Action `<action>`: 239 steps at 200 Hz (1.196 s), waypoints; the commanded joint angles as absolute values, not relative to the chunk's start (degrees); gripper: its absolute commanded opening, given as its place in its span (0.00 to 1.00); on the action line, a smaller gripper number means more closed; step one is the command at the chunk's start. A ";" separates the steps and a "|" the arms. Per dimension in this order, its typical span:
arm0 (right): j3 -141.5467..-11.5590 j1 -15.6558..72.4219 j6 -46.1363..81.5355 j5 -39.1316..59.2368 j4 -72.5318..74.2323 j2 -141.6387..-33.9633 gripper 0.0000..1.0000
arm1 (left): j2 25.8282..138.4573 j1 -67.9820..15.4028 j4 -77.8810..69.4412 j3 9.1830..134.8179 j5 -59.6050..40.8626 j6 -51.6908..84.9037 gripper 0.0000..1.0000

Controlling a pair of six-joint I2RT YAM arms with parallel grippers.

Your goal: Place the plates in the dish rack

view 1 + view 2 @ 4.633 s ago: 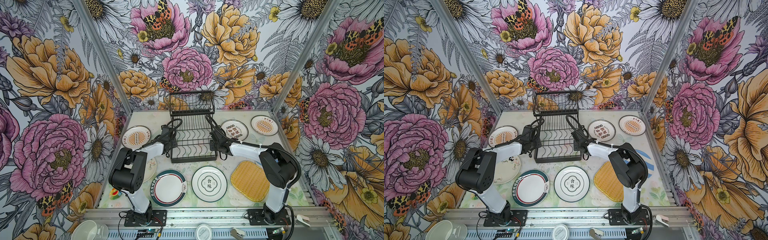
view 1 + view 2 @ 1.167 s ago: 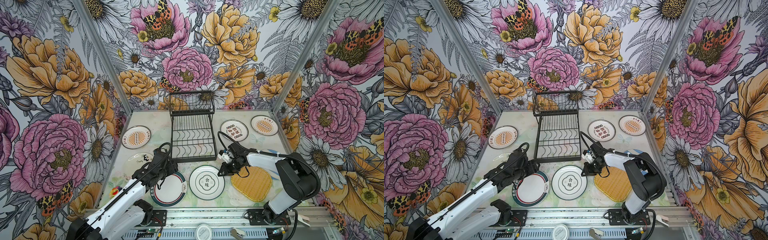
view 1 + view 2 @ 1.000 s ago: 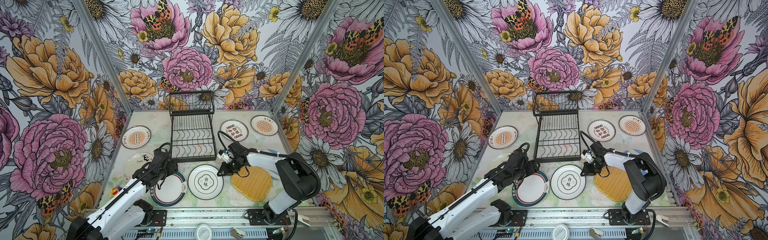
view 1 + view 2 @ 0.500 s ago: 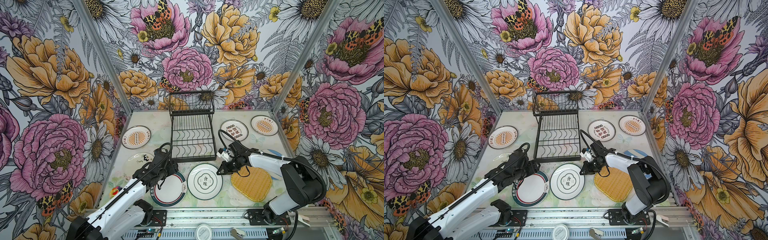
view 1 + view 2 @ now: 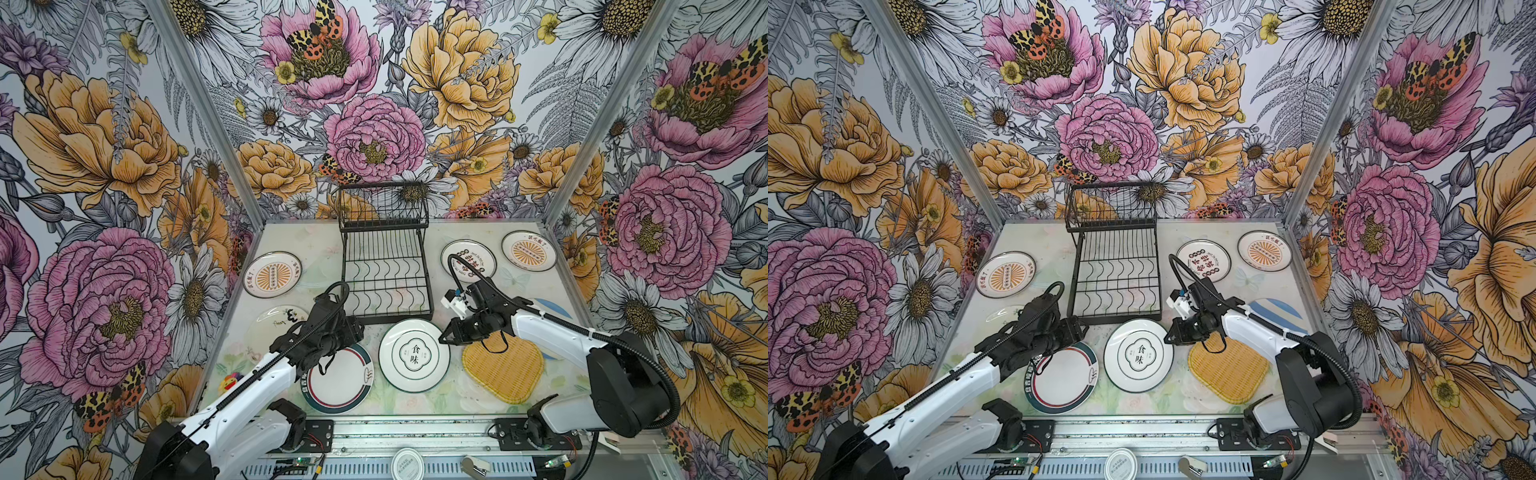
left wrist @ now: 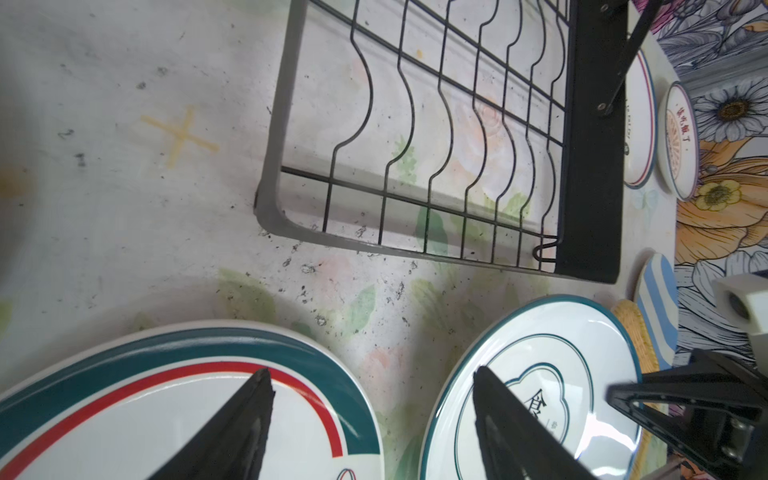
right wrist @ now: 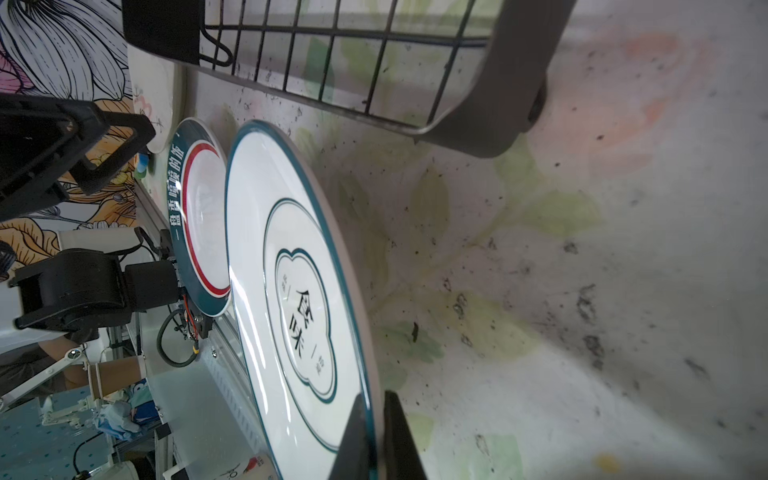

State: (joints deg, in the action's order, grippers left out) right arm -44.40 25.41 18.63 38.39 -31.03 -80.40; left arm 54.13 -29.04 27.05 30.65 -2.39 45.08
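The middle plate [image 5: 413, 355], just before the rack [image 5: 384, 266], is gripped at its rim by the right fingers [image 7: 401, 440]; the left fingers [image 6: 241, 424] are spread, empty. Nothing is racked yet: every plate seen lies on the bench [image 5: 457, 232].

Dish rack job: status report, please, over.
Left gripper open over red-ringed plate. Right gripper shut on character plate rim. Rack empty, nothing between it and that plate.

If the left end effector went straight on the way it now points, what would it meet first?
Probably the dish rack: the open left end effector aims over bare table at its near rail. Depth is unclear; it could touch the table first.
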 commanded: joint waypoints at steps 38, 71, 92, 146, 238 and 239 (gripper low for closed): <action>-48.00 24.53 21.74 41.98 -31.56 -73.95 0.00 | 54.84 -29.40 13.61 29.99 -12.22 46.16 0.77; -51.22 23.14 22.34 41.40 -31.61 -73.07 0.00 | 55.52 -29.41 6.88 28.42 -17.04 47.26 0.74; -53.57 22.27 22.16 41.06 -31.57 -73.35 0.00 | 56.36 -29.55 4.08 28.23 -19.31 47.68 0.70; -58.11 21.46 21.62 40.15 -31.38 -74.95 0.00 | 60.27 -30.06 -2.53 29.25 -23.13 49.44 0.49; -59.92 20.56 19.67 44.27 -31.23 -76.19 0.11 | 64.76 -30.37 -12.59 30.06 -27.27 52.11 0.04; -59.97 20.52 19.59 44.55 -31.22 -76.24 0.12 | 64.77 -30.39 -12.71 30.06 -27.35 52.11 0.03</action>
